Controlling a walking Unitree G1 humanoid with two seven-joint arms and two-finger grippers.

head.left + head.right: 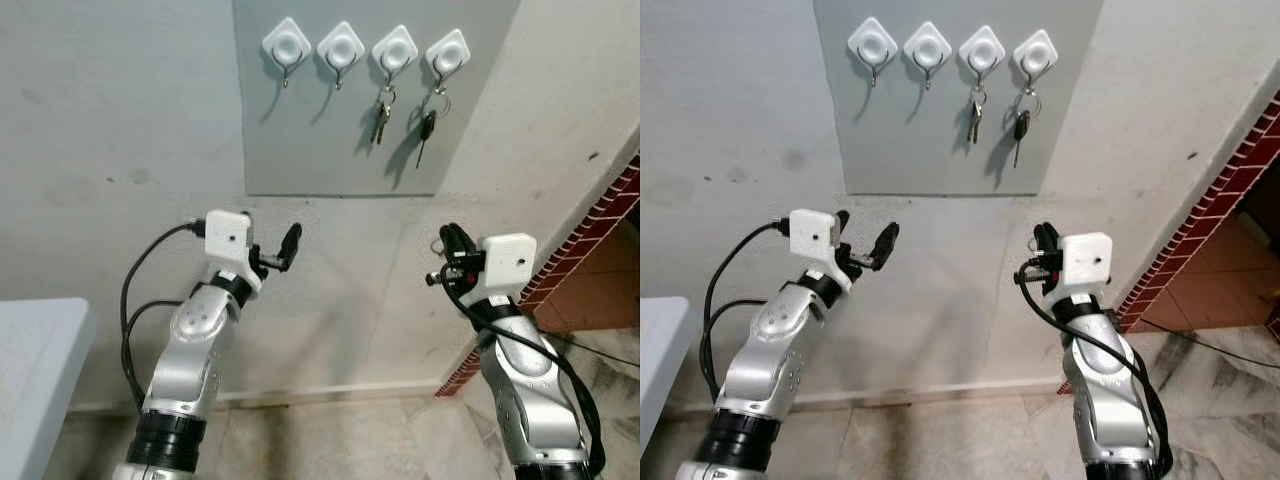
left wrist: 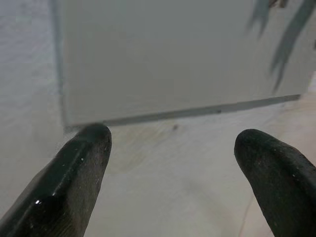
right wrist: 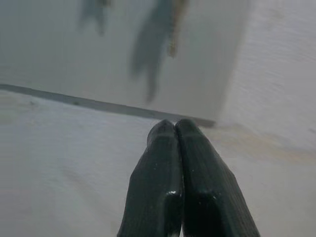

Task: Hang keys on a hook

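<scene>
A grey panel (image 1: 300, 140) on the wall carries a row of white hooks. The two on the left (image 1: 287, 45) (image 1: 340, 45) are bare. A bunch of silver keys (image 1: 380, 118) hangs from the third hook (image 1: 394, 50). A black-headed key (image 1: 427, 128) hangs from the fourth hook (image 1: 447, 52). My left gripper (image 1: 270, 240) is raised below the panel's lower left corner, open and holding nothing. My right gripper (image 1: 448, 234) is raised below the panel's lower right corner, shut on a key ring. The left wrist view shows both fingers (image 2: 79, 163) wide apart under the panel's lower edge.
A pale tabletop (image 1: 40, 370) juts in at the lower left. A red brick wall edge (image 1: 600, 230) slants down the right side. Tiled floor (image 1: 350, 440) lies below the wall. Black cables (image 1: 135, 300) loop beside the left arm.
</scene>
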